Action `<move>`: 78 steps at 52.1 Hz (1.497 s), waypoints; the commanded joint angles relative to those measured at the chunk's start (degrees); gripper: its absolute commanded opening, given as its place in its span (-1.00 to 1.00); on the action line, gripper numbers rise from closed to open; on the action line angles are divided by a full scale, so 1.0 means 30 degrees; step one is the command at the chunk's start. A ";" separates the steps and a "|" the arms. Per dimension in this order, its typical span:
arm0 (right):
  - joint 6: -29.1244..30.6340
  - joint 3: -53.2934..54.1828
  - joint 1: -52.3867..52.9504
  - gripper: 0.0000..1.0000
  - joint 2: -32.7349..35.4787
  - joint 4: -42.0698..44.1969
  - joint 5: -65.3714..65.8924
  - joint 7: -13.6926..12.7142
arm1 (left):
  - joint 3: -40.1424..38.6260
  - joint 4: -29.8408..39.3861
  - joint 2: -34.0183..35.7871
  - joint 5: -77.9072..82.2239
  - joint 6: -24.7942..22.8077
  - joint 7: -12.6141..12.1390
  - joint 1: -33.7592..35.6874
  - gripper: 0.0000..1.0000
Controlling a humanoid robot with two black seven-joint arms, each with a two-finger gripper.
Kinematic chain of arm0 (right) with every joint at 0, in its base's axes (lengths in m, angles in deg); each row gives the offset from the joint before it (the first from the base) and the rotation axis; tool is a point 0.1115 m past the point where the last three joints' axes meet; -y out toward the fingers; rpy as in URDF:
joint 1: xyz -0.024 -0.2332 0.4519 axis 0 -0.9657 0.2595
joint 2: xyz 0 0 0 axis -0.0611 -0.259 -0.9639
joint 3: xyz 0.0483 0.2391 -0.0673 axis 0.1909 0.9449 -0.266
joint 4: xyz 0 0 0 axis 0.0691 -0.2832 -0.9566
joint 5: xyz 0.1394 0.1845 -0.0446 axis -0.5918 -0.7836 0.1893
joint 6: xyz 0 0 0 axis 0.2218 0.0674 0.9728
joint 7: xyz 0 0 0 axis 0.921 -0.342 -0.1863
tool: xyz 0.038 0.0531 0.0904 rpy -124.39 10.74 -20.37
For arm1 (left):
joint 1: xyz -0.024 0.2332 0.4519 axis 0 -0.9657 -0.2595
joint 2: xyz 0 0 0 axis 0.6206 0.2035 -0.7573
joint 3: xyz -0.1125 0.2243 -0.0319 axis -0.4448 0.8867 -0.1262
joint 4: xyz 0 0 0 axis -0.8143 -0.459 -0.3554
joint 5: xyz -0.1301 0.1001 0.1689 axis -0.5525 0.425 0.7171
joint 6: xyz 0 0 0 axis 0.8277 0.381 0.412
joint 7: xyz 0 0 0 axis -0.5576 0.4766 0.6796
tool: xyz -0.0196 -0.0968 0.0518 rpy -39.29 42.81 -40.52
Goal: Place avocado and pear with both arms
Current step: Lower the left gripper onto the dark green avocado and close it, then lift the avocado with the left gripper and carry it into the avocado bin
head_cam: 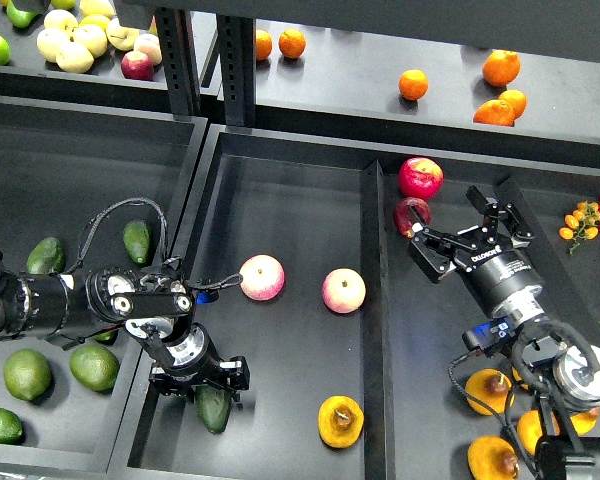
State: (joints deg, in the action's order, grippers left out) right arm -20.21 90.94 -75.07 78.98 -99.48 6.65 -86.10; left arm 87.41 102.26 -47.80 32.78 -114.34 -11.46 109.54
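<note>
Even, fairly bright light falls from overhead, and nothing is blown out. The matte black trays (280, 200) soak it up, so shadows under the fruit are faint and short. Small white highlights sit on the glossy red apple (420, 177), the oranges (501, 67) on the upper shelf and the metal ring of the right arm (586, 373). Focus is sharp across the middle; the pale fruits (78, 42) at top left look slightly soft. Straight tray edges bend a little toward the corners, a mild wide-angle distortion. The dark avocado (213, 407) clearly separates from the black floor.

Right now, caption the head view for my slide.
Left pincer setting avocado into middle bin near pear; right pincer open.
</note>
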 commanded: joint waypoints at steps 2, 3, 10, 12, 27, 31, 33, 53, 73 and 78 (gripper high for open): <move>0.0028 -0.0005 0.0001 0.99 0.0000 -0.0077 -0.0030 0.0002 | -0.0951 -0.0943 -0.0028 0.0015 0.0003 0.0000 -0.0459 -0.46; 0.0028 -0.0005 0.0001 0.99 0.0000 -0.0077 -0.0030 0.0002 | -0.1068 -0.1031 -0.0028 0.0016 0.0003 0.0000 -0.0518 -0.49; 0.0028 -0.0034 0.0001 0.99 0.0000 -0.0077 -0.0030 0.0002 | -0.1245 -0.1149 0.0001 0.0016 0.0003 0.0000 -0.0518 -0.53; 0.0028 -0.0034 0.0001 0.99 0.0000 -0.0077 -0.0030 0.0002 | -0.1274 -0.1120 -0.0028 0.0016 0.0003 0.0000 -0.0431 -0.53; 0.0028 -0.0093 0.0030 0.99 0.0000 -0.0077 -0.0030 -0.0028 | -0.2504 -0.0885 0.0673 -0.0248 0.0003 0.0000 0.1326 -0.52; 0.0028 -0.0093 0.0088 0.99 0.0000 -0.0077 -0.0030 -0.0028 | -0.2914 -0.0885 0.1493 -0.0307 0.0003 0.0000 0.1883 -0.51; 0.0028 -0.0093 0.0088 0.99 0.0000 -0.0077 -0.0030 -0.0028 | -0.3148 -0.0914 0.1815 -0.0307 0.0003 0.0000 0.2146 -0.51; 0.0028 -0.0093 0.0118 0.99 0.0000 -0.0107 -0.0030 -0.0028 | -0.4702 -0.2203 0.6504 -0.0775 0.0003 0.0000 0.2822 -0.48; 0.0028 -0.0210 0.0059 0.99 0.0000 -0.0106 -0.0030 -0.0028 | -0.4907 -0.3931 0.7384 -0.0775 0.0003 0.0000 0.1240 -0.42; 0.0028 -0.0210 0.0001 0.99 0.0000 -0.0107 -0.0030 -0.0028 | -0.5170 -0.4604 0.7180 -0.0775 0.0003 0.0000 0.0801 -0.42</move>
State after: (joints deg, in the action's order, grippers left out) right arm -20.12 90.31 -74.90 78.98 -99.73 6.56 -86.19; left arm 72.60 90.68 -25.50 30.46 -114.33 -11.46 113.36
